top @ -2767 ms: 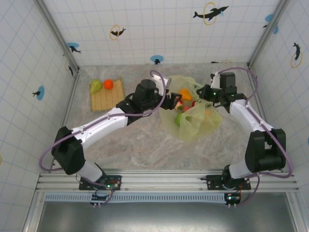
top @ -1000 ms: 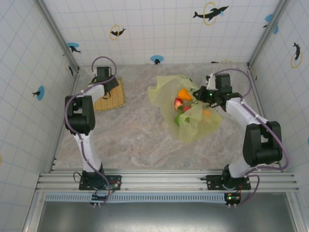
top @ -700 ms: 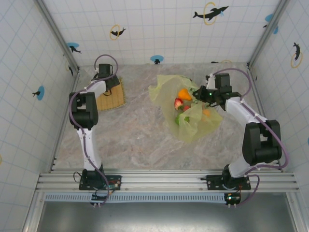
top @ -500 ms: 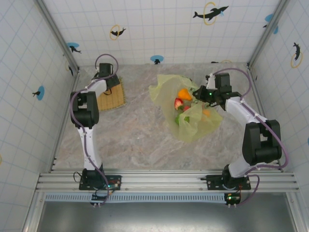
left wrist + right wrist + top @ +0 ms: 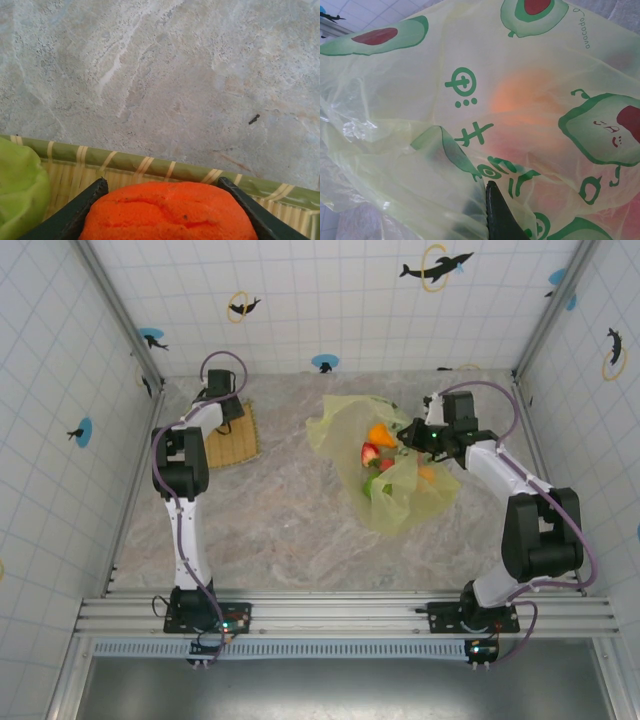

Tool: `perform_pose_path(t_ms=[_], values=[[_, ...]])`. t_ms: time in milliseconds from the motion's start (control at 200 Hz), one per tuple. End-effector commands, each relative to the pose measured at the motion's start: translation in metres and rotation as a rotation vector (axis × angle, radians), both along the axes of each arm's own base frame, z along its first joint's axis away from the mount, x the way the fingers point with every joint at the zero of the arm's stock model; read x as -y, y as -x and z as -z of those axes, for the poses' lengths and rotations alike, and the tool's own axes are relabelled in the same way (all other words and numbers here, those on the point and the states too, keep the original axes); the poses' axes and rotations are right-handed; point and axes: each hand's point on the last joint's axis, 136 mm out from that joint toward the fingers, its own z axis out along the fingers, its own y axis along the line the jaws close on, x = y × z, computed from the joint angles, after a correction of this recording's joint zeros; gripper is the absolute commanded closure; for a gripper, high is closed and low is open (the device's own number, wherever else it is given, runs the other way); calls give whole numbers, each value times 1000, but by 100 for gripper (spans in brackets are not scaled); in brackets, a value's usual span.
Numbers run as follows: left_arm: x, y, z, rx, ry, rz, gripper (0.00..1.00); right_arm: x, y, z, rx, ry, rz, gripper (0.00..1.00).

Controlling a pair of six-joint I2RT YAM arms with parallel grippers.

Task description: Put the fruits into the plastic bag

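In the top external view, your left arm reaches to about ten o'clock on the grey marbled table, with the left gripper at the far edge of the square tan woven mat. From this height you cannot tell how its fingers stand. Toward one o'clock lies the translucent yellow-green plastic bag, its mouth open toward eleven o'clock. Inside it are an orange fruit, a red fruit at seven o'clock of that one, and a bright green fruit nearer you. The right gripper sits at the bag's three o'clock rim, touching the film. In the left wrist view, a round orange toy fruit lies at six o'clock between the two dark fingers, which stand by its flanks at seven and five o'clock, still closing on it. It rests on the mat's striped weave, with a yellow-green fruit just beside it at eight o'clock and bare table beyond the mat at twelve. In the right wrist view, the bag's film, printed with green-and-red avocado marks, hangs close to the lens. An orange glow shows through it at two o'clock, and a dark fingertip rises at six o'clock with the fingers drawn together, pinching the film.
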Motion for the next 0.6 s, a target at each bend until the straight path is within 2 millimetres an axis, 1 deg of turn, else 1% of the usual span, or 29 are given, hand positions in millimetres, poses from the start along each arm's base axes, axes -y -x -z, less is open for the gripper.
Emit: perform_pose_path(t_ms=[0,65,90,100,115,180,190,215,275,300,335,345,360,370,385,410,425,435,450,465,485,500,505,520,555,570,581,596], values=[[-2,6,6,-42,-1,22,46,-5,-7,-17,44,-5,-15,100],[0,8,-4,-25,9,30,49,-5,-6,-17,46,-3,-15,100],[1,9,-3,-26,14,32,50,-5,-6,-17,48,-3,-15,100],[1,7,-18,2,15,32,51,-6,-6,-17,48,-3,-15,100],[2,8,-25,11,18,34,51,-5,-6,-17,47,-3,-14,100],[7,13,-41,41,37,45,53,-6,-5,-16,44,-4,-15,100],[7,16,-41,39,39,47,53,-6,-4,-16,43,-4,-14,100],[10,17,-52,61,47,52,53,-6,-4,-16,43,-3,-14,100],[17,29,-69,92,69,61,54,-5,-4,-15,46,1,-11,100],[21,37,-72,98,83,68,54,-5,-4,-15,46,0,-8,100],[29,46,-87,131,103,80,54,-5,-4,-15,48,-1,-6,100],[31,50,-87,132,110,82,54,-5,-4,-15,49,-1,-6,100],[35,54,-95,151,120,87,54,-5,-4,-15,51,0,-5,100],[38,59,-95,153,126,91,54,-4,-4,-15,51,0,-3,100],[43,64,-102,171,137,101,54,-4,-4,-15,49,0,-1,100],[50,77,-103,177,150,115,54,-4,-5,-15,51,1,-2,100],[55,82,-114,206,156,123,54,-4,-5,-16,51,1,-2,100],[57,89,-114,209,160,126,54,-5,-5,-15,49,1,-4,100],[61,94,-122,230,168,130,54,-5,-5,-15,49,2,-4,100],[64,103,-124,239,177,132,54,-5,-5,-15,48,4,-5,100],[70,110,-134,266,194,144,54,-4,-5,-15,49,6,-4,100],[74,119,-131,265,204,151,54,-4,-6,-16,51,6,-3,100],[77,120,-137,278,209,158,54,-3,-6,-16,50,6,-3,100],[82,127,-145,299,221,172,54,-3,-6,-17,51,6,-3,100],[93,143,-155,326,245,192,54,-4,-6,-18,54,5,-3,100],[98,151,-156,326,249,203,54,-4,-6,-19,57,5,-3,100],[102,155,-163,340,254,215,54,-4,-6,-18,56,4,-2,100],[108,162,-168,350,259,230,54,-3,-7,-19,60,5,0,100]])
